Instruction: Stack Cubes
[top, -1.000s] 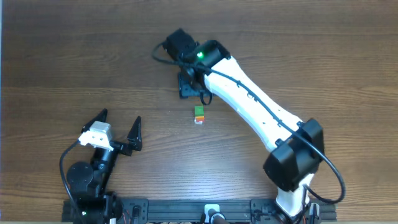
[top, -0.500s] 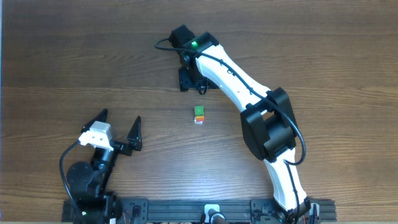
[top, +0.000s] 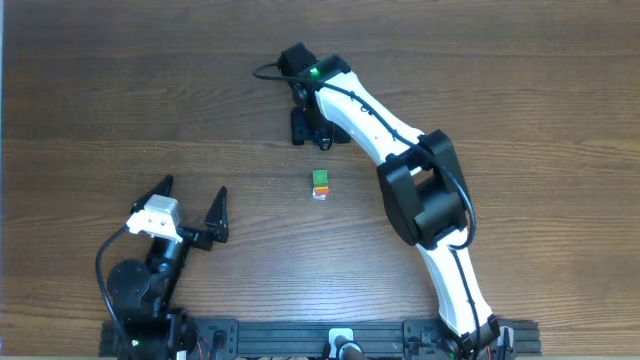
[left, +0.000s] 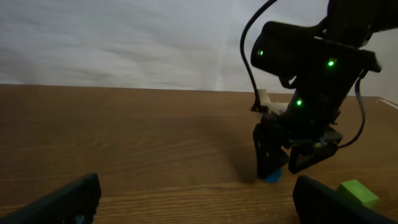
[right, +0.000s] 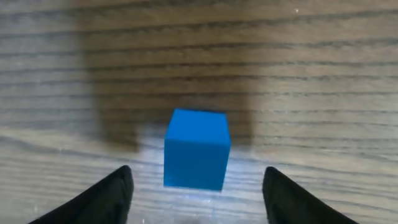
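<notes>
A: Where is the blue cube (right: 196, 149)?

B: It sits flat on the wooden table (top: 120, 80), directly under the right gripper (right: 196, 185). The two black fingers (right: 115, 193) are spread apart, one on each side of the cube, and neither touches it.

A: Is anything in the way of it?

B: From above, the right gripper (top: 312, 128) and its wrist cover the blue cube completely. From the left wrist, only a corner of the blue cube (left: 272, 177) peeks out below those dark fingers.

A: What else is close by?

B: The green cube (top: 320, 178) lies nearer the arm bases than the blue cube, a little apart from it. It rests on top of a red-orange cube (top: 320, 189). The table between the two is bare wood.

A: And the other arm?

B: The left gripper (top: 193, 187) is well away from the blue cube, beyond the green one, raised above the table near its own base. Its fingers are spread wide and hold nothing.
</notes>
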